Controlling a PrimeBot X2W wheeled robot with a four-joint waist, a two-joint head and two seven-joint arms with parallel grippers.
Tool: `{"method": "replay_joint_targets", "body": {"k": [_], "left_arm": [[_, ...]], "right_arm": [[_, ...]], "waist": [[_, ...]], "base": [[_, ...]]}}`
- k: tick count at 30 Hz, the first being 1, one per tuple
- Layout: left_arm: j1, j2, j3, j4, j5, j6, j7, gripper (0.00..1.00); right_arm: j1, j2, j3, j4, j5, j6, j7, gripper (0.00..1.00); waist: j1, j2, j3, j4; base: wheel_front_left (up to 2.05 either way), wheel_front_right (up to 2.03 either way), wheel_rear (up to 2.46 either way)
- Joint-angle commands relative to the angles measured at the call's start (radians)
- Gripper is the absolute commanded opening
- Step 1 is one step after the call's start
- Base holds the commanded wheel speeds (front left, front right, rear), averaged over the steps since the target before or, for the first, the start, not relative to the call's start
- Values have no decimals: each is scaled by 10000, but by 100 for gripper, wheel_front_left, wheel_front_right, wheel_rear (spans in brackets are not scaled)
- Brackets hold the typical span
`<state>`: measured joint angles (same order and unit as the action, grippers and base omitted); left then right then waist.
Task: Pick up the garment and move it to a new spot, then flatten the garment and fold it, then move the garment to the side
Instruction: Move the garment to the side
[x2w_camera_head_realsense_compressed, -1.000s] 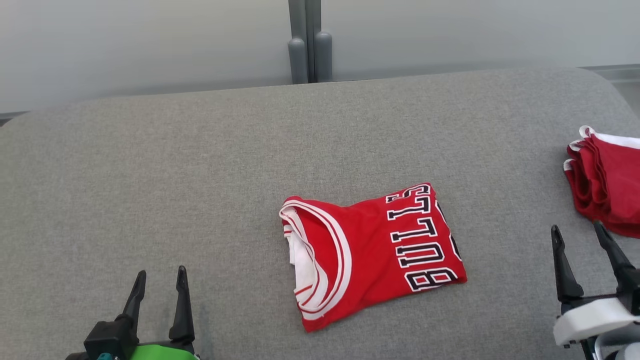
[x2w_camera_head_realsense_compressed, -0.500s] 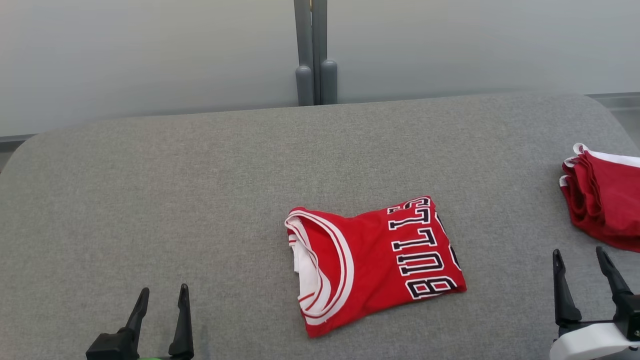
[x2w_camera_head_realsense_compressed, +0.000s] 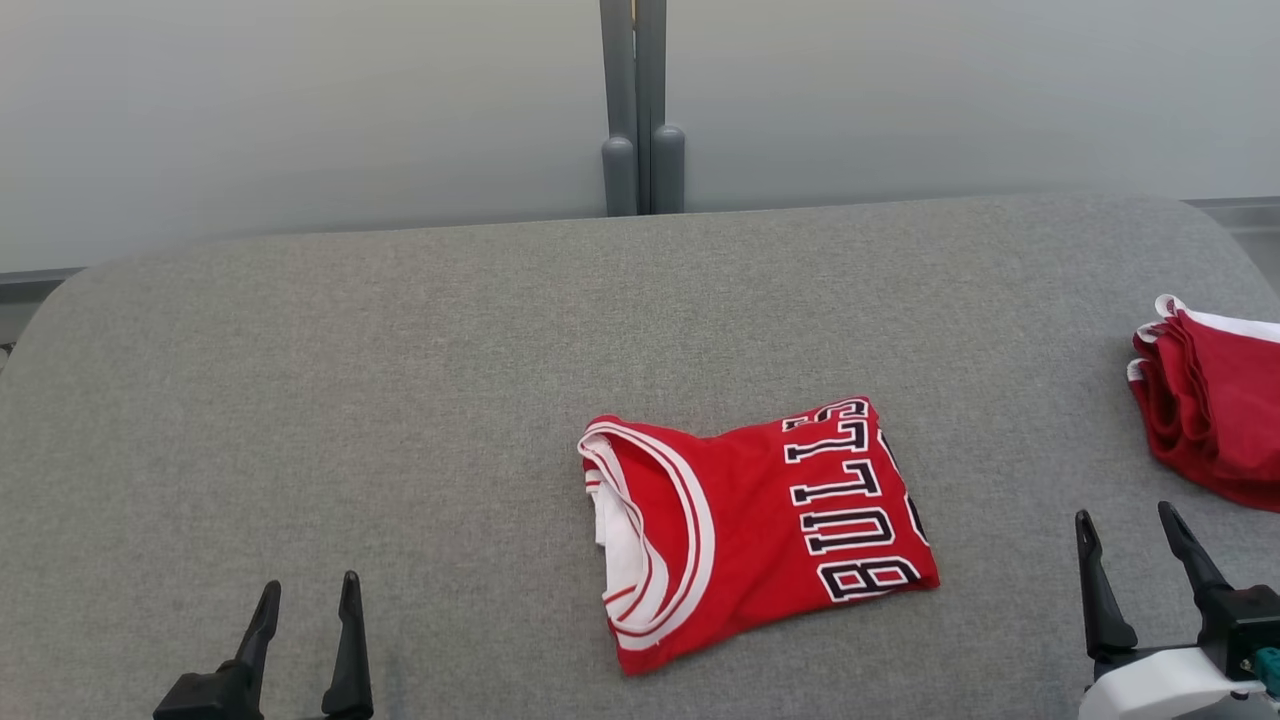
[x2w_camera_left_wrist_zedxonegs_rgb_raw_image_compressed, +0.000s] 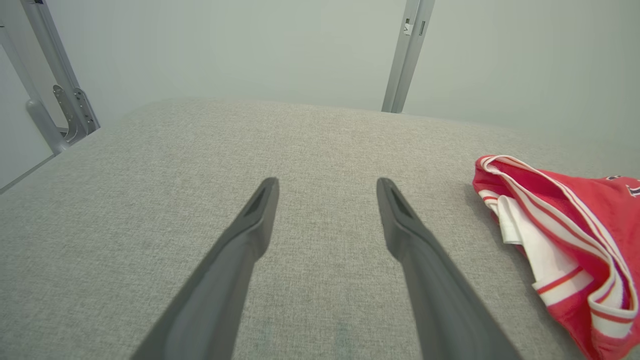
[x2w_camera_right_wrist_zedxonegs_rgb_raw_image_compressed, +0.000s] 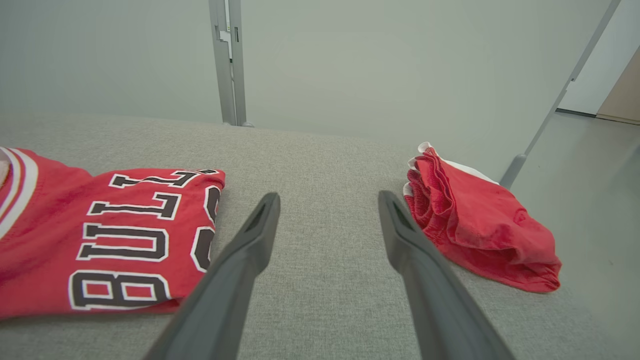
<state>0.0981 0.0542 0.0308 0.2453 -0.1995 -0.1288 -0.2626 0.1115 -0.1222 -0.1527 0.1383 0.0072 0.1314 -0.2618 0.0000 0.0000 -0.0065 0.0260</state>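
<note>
A red garment with white trim and black "BULLS" lettering lies folded into a small rectangle near the middle of the grey padded table. Its neck opening faces left. In the left wrist view the garment lies off to the right; in the right wrist view the garment lies to the left. My left gripper hovers open at the lower left, well clear of the cloth. My right gripper stands open at the lower right, with nothing between its fingers.
A second red cloth, bunched with white edging, rests at the table's right edge, and this cloth sits beyond my right fingers. A grey metal post and pale wall stand behind the table.
The camera has tilted, so the whole scene sits lower in the picture. Both grippers have moved slightly to the left. The garment lies as before.
</note>
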Motion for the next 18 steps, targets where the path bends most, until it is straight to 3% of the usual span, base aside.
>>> {"method": "replay_joint_targets", "body": {"k": [1, 5, 9, 12, 18], "left_arm": [[149, 3, 55, -14, -38, -26, -25, 100], [168, -7, 121, -40, -48, -29, -25, 100], [394, -16, 408, -269, -167, -29, -25, 100], [650, -26, 588, -454, -305, 26, -25, 100], [802, -24, 379, -636, -701, 247, -25, 100]], "right_arm": [[-153, -63, 15, 51, 88, -17, -39, 100], [-288, 128, 120, 328, 551, -17, -37, 100], [-745, -181, 1058, 415, 1170, -14, 104, 100], [-1471, -649, 1779, -288, 2063, -17, 1390, 100], [-2700, -2181, 2546, -1451, 3741, -15, 5467, 100]], "waist": [[0, 0, 8, 2], [0, 0, -13, -10], [0, 0, -87, -128], [0, 0, -117, -272], [0, 0, 13, -153]], "base": [[0, 0, 0], [0, 0, 0], [0, 0, 0], [0, 0, 0], [0, 0, 0]]}}
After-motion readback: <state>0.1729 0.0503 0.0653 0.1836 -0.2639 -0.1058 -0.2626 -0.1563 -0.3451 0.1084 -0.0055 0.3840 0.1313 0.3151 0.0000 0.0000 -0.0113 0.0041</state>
